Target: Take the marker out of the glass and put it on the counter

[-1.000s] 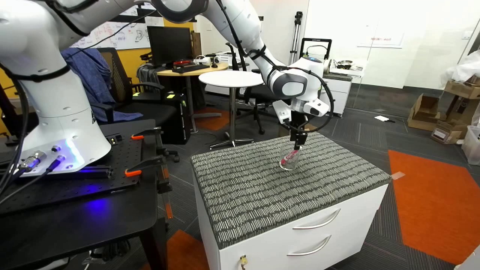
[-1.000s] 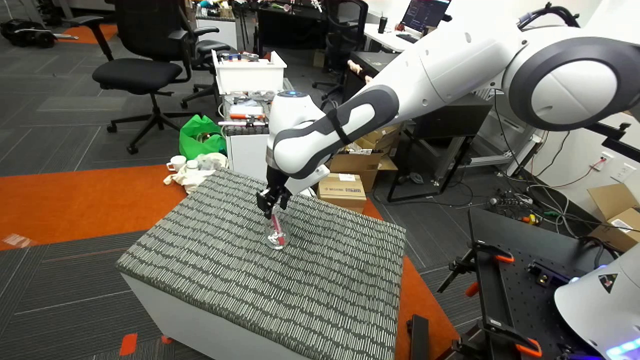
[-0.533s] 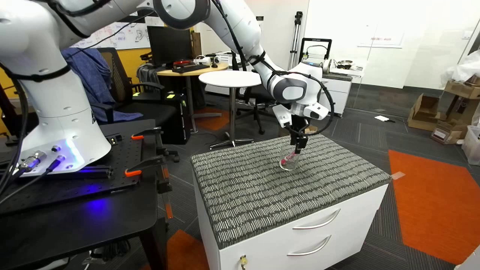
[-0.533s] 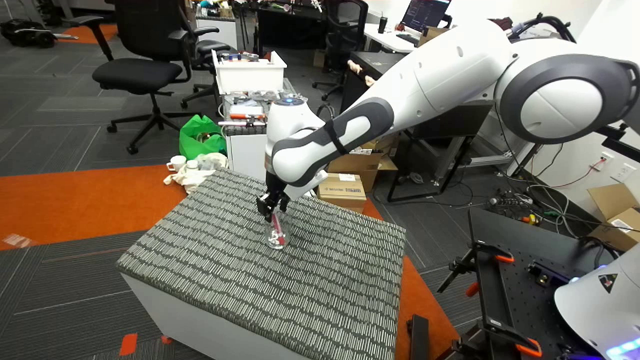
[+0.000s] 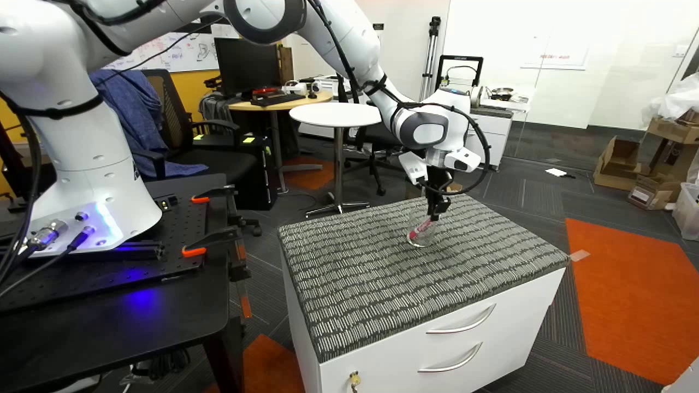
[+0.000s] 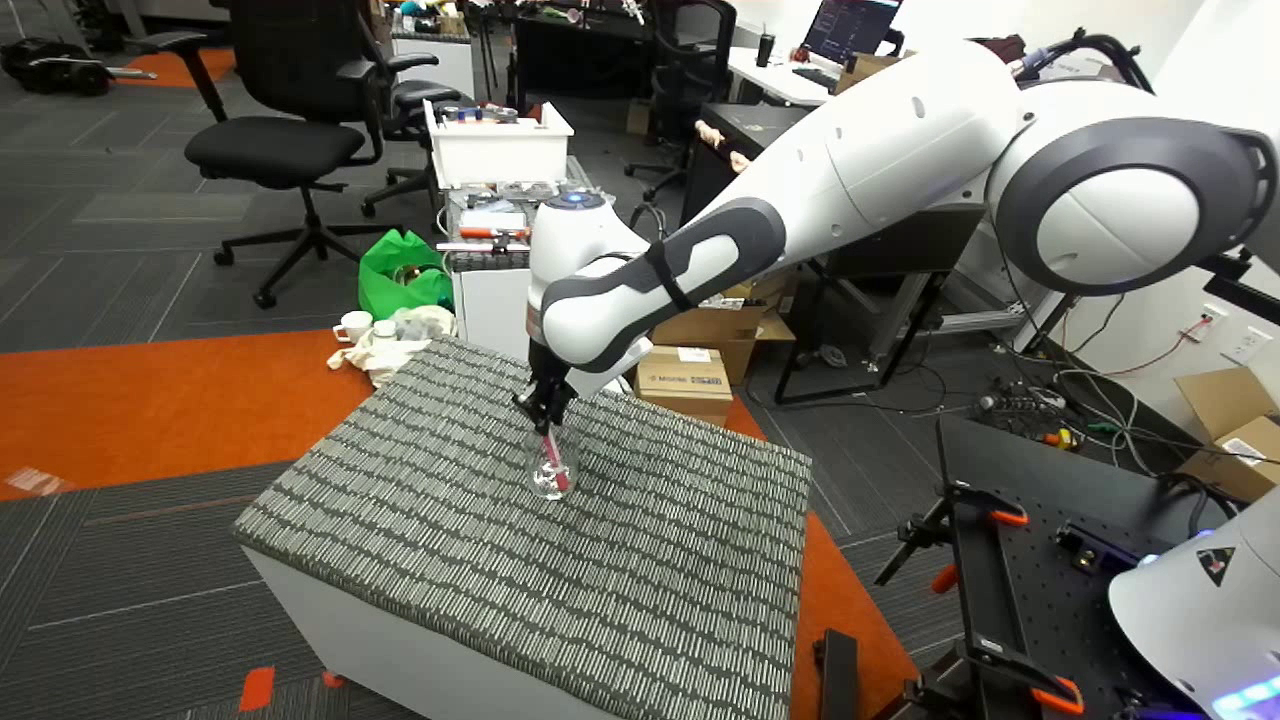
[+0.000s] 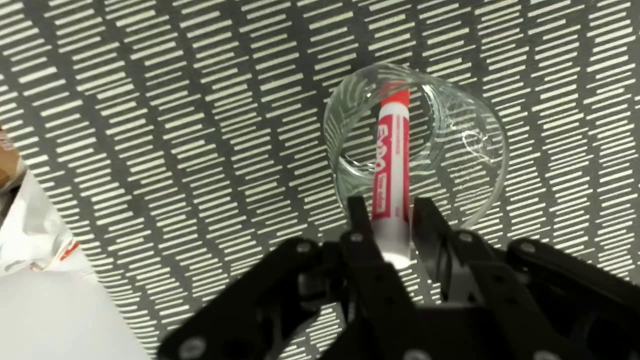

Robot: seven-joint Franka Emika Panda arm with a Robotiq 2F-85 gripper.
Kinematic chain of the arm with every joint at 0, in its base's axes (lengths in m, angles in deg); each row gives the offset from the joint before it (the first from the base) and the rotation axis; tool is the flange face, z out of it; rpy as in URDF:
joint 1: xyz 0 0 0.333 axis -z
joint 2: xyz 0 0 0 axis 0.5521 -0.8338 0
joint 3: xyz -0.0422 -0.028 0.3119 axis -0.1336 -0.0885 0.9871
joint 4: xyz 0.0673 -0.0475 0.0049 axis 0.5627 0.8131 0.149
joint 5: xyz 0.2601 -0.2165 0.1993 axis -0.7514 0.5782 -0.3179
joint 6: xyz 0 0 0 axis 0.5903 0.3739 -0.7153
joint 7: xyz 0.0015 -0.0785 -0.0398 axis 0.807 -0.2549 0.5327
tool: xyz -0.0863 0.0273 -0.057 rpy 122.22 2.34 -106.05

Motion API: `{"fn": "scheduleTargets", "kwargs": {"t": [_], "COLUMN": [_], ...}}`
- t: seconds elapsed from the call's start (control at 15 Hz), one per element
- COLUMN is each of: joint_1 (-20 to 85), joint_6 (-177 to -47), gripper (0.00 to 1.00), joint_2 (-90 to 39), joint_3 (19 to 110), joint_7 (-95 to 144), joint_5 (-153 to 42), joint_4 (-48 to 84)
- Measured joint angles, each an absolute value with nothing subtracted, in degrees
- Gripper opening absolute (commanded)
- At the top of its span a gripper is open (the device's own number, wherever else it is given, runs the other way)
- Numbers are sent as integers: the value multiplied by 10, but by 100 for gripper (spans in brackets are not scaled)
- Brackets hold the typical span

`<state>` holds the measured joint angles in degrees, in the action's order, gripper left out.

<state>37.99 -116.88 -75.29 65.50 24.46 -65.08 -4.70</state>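
Observation:
The marker (image 7: 392,165), red with a pale end, leans inside the clear glass (image 7: 477,145), its pale end up past the rim. The glass stands upright on the grey ribbed top of the counter (image 7: 200,150). My gripper (image 7: 390,202) is partly open, its fingers either side of the marker's pale end; a thin gap shows on the right, and the left finger overlaps the marker's edge. In both exterior views the gripper (image 5: 435,215) (image 6: 545,424) is over the glass (image 5: 429,238) (image 6: 538,484), with the marker (image 5: 420,228) (image 6: 555,465) below the fingertips.
A dark workbench (image 5: 180,322) bears the arm's base. A round white table (image 5: 336,114) stands behind. A cardboard box (image 6: 684,380) and a green bag (image 6: 400,270) are on the floor by the counter.
My gripper has come down slightly towards the glass. In an exterior view its fingers are nearer together than before. The glass and marker are nearly where they were.

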Motion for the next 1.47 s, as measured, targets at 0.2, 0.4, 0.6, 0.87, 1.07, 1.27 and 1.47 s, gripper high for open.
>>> {"fn": "scheduleTargets", "kwargs": {"t": [0.2,0.4,0.6,0.87,1.07,1.27,1.47], "joint_1": [378,376,375,374,374,371,365], "joint_6": [-1169,-1169,-1169,-1169,-1170,-1189,-1239], "gripper": [36,24,1,5,5,5,5], "joint_2": [-754,-757,-760,-761,-761,-758,-741], "joint_3": [655,655,655,655,655,656,656], "joint_7": [245,245,245,245,245,245,245], "joint_5": [-651,-651,-650,-650,-650,-650,-650], "joint_4": [-49,-54,-61,-65,-66,-63,-36]}}
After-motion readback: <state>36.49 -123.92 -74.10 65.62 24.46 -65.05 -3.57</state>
